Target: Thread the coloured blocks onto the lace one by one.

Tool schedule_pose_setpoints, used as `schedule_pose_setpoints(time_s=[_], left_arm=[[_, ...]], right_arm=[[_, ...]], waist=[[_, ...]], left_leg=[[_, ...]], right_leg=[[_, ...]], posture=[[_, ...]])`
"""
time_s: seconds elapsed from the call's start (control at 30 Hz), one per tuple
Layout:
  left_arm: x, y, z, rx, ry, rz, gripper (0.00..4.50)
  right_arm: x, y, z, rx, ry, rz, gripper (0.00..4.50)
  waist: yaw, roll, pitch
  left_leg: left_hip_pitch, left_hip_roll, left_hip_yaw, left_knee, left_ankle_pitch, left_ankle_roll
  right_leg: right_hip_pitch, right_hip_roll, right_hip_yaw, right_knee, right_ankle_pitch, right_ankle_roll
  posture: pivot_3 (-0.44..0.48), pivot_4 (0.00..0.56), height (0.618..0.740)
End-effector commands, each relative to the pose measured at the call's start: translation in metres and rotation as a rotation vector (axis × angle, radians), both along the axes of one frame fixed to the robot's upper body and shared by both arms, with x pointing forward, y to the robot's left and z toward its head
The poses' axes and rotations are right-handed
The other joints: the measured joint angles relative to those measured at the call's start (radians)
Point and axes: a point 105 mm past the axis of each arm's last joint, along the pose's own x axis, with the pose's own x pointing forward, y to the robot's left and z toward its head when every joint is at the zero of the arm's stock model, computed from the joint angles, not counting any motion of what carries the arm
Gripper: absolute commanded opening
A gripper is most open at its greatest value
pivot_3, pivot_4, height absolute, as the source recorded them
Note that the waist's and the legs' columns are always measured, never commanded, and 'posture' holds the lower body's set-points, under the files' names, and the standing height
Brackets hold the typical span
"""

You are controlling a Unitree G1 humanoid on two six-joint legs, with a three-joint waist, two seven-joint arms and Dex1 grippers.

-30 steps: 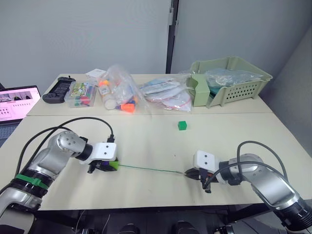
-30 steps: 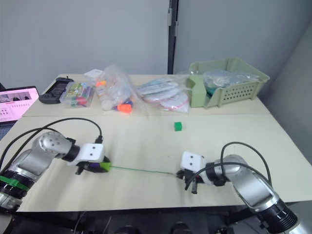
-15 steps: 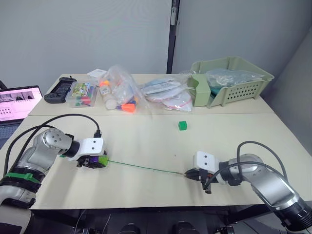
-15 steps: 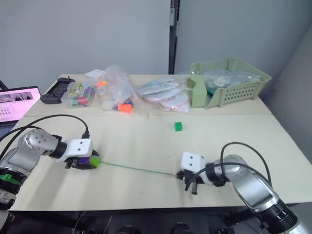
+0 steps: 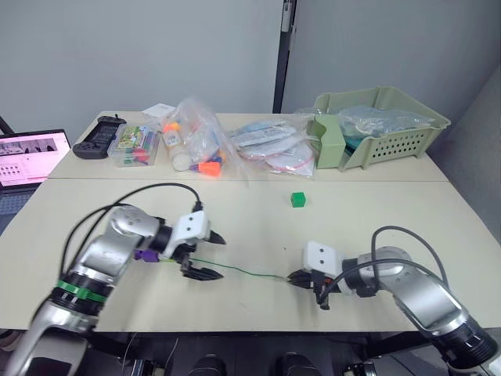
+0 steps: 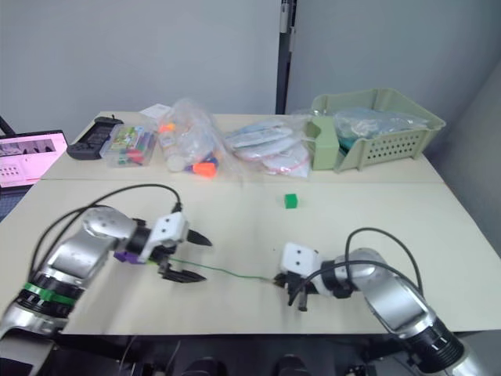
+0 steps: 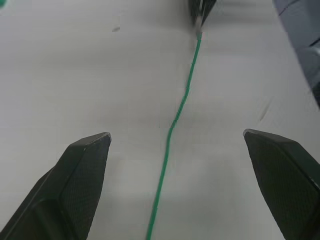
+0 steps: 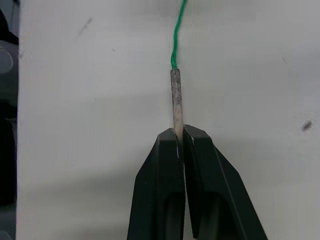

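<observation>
The green lace (image 5: 243, 270) lies straight across the near table. Its stiff pale tip (image 8: 175, 100) is pinched in my shut right gripper (image 8: 181, 131), which rests low on the table (image 5: 296, 276). My left gripper (image 5: 207, 255) stands wide open over the lace's left part, one finger on each side and the string (image 7: 172, 125) running between them untouched. A purple block (image 5: 144, 254) sits at the lace's left end beside my left wrist. A loose green block (image 5: 297, 200) lies mid-table, farther back.
Along the back stand a green basket (image 5: 391, 129) of bagged items, clear bags of parts (image 5: 196, 145), a clear box of coloured pieces (image 5: 135, 146) and a black controller (image 5: 94, 141). A laptop (image 5: 27, 155) is at the far left.
My left gripper opened, let go of the blocks at the lace's left end, and shifted right along the lace. The right gripper kept its hold on the tip. The camera shifted slightly.
</observation>
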Motion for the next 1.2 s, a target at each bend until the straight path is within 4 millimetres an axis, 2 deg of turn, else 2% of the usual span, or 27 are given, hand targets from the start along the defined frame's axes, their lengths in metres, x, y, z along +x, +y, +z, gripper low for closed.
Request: schedule_pose_setpoints(time_s=[0.03, 0.2, 0.33, 0.43, 0.6, 0.8, 1.2], left_arm=[[0.003, -0.029, -0.003, 0.018, -0.097, -0.042, 4.49], [0.001, -0.065, -0.012, 0.048, -0.118, -0.065, 4.49], [0.000, -0.074, -0.008, 0.062, -0.106, -0.054, 4.49], [-0.003, -0.079, -0.005, 0.077, -0.091, -0.054, 3.68], [-0.005, -0.087, 0.000, 0.066, -0.090, -0.065, 1.98], [-0.006, -0.088, -0.003, 0.069, -0.080, -0.067, 0.02], [-0.005, -0.086, -0.004, 0.062, -0.070, -0.065, 0.02]], right_arm=[[0.003, 0.006, 0.012, -0.010, -0.050, 0.013, 0.00], [0.005, 0.003, 0.010, -0.043, -0.032, -0.016, 0.00], [0.006, 0.000, 0.009, -0.061, -0.025, -0.043, 0.00], [0.007, -0.001, 0.009, -0.064, -0.020, -0.050, 0.00], [0.007, 0.000, 0.010, -0.061, -0.017, -0.055, 0.00], [0.007, 0.002, 0.011, -0.055, -0.018, -0.058, 0.00], [0.008, 0.002, 0.014, -0.047, -0.024, -0.063, 0.00]], waist=[[0.002, 0.000, 0.000], [0.008, 0.000, 0.000], [0.002, -0.001, 0.000], [0.000, -0.001, 0.000], [0.003, -0.001, 0.000], [0.004, -0.001, 0.000], [0.004, -0.001, 0.000]], left_leg=[[0.000, 0.000, 0.000, 0.001, 0.000, 0.000], [-0.002, -0.001, -0.001, 0.004, 0.000, 0.000], [-0.002, -0.001, -0.001, 0.004, 0.000, 0.000], [-0.001, 0.000, -0.001, 0.004, 0.000, 0.000], [-0.001, -0.001, -0.001, 0.004, 0.000, 0.000], [-0.001, -0.001, -0.001, 0.005, 0.000, 0.000], [-0.001, -0.001, -0.001, 0.005, 0.000, 0.000]], right_leg=[[0.000, 0.000, 0.000, 0.000, 0.000, 0.000], [0.001, 0.000, 0.000, 0.001, 0.000, 0.000], [0.000, 0.000, 0.000, 0.001, 0.000, 0.000], [0.000, 0.001, 0.000, 0.002, 0.000, 0.000], [0.001, 0.001, 0.000, 0.001, 0.000, 0.000], [0.001, 0.000, 0.000, 0.001, 0.000, 0.000], [0.001, 0.000, 0.000, 0.002, 0.000, 0.000]], posture=[[0.000, 0.150, 0.740], [0.000, 0.150, 0.740], [0.000, 0.150, 0.740], [0.000, 0.150, 0.740], [0.000, 0.150, 0.740], [0.000, 0.150, 0.740], [0.000, 0.150, 0.740]])
